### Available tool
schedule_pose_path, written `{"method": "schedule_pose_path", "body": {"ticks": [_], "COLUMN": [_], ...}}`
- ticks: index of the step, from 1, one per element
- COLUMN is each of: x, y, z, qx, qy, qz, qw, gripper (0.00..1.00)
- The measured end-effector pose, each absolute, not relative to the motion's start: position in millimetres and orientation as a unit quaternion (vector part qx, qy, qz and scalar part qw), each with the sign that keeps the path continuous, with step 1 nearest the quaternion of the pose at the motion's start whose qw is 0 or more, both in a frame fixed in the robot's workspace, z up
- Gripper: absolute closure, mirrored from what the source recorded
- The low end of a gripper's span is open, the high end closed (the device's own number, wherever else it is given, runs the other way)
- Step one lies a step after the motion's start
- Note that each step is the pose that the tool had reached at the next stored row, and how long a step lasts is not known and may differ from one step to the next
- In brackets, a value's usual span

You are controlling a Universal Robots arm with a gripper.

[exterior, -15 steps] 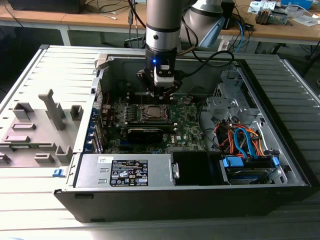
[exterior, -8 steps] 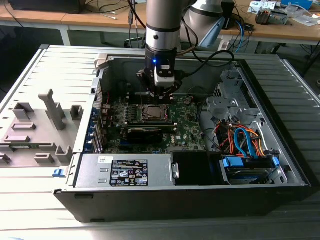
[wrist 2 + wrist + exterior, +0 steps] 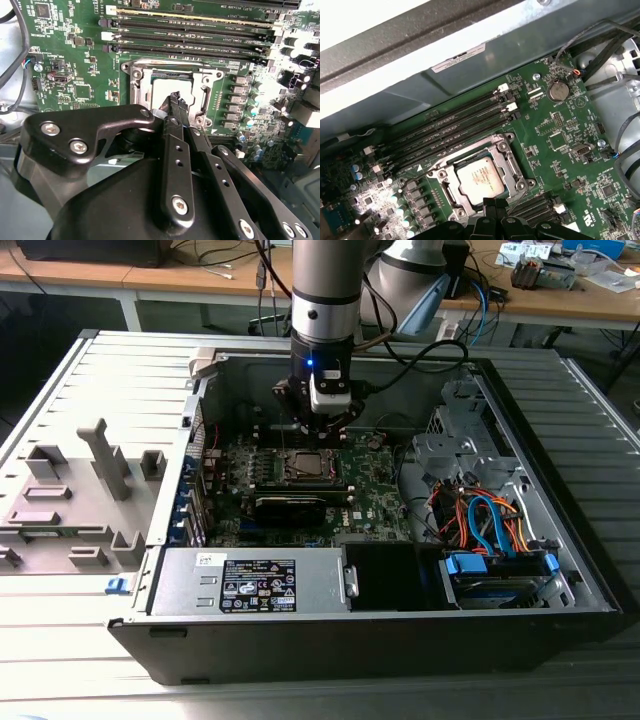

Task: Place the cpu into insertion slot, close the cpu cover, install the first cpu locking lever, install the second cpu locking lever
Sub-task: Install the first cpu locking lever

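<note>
Exterior view puts the gripper at about twelve o'clock of the cpu. It hangs straight down inside the open computer case, with its tips just above the far edge of the socket. Its fingers are drawn together with nothing seen between them. In the second wrist view the joined tips stand over the rim of the cpu cover, very near it, though I cannot confirm contact. The cpu is seated in the insertion slot; its silver-grey top shows through the cut-out of the cover, which lies flat over it. Socket and cover are close to square, so neither offers a marked long axis. Whether the locking levers along the sides are latched I cannot tell. Long black memory slots run parallel to one side of the socket, just beside it, and a row of small grey components flanks another side. Both are low and, in my judgement, leave the way down from above free. In the exterior view the power supply box lies at seven o'clock of the socket and the drive bay with blue and orange cables at four o'clock, both well apart from it.
</note>
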State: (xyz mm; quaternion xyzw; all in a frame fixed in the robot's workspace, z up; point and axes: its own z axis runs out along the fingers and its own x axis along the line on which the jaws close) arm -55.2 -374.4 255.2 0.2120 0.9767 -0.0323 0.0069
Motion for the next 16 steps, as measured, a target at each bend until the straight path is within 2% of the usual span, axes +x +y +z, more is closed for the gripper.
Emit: {"method": "schedule_pose_path", "body": {"ticks": [16], "x": [-55.2], "y": [-374.4], "z": [255.2], "qx": [0.191], "qy": [0.981], "qz": [-0.032], "qw": [0.008], "gripper": [0.89]}}
